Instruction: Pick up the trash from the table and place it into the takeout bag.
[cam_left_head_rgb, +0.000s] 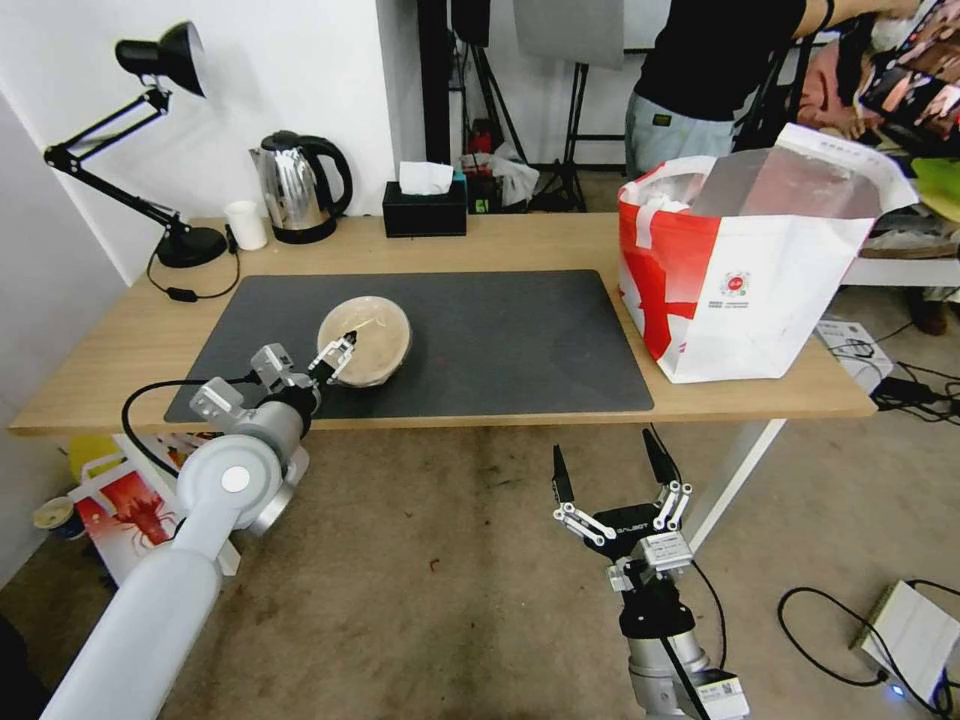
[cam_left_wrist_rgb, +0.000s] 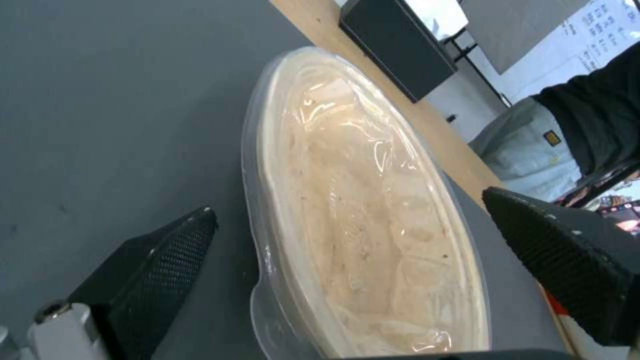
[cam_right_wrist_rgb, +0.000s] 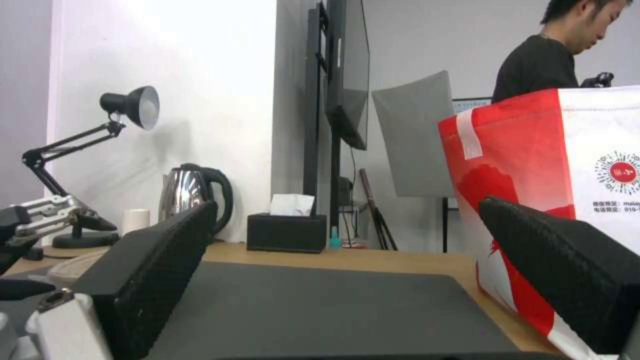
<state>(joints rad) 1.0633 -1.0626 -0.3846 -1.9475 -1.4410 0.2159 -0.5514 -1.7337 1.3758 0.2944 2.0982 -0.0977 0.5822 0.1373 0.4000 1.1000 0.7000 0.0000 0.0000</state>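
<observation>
On mat (cam_left_head_rgb: 480, 340), upright round beige bowl (cam_left_head_rgb: 366, 340).

left arm stretched fwd w/ its gripper (cam_left_head_rgb: 338, 357) open at the near rim of the beige bowl (cam_left_head_rgb: 366, 338), right gripper (cam_left_head_rgb: 610, 468) open too, parked well back from that bowl

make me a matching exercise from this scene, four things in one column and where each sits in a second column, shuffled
Things:
1. beige bowl
2. takeout bag
3. left end effector
4. right end effector

Places:
A. below the table edge, over the floor, open
B. right end of the table
C. on the dark grey mat
D. open at the bowl's near rim

Pairs: 1-C, 2-B, 3-D, 4-A
</observation>
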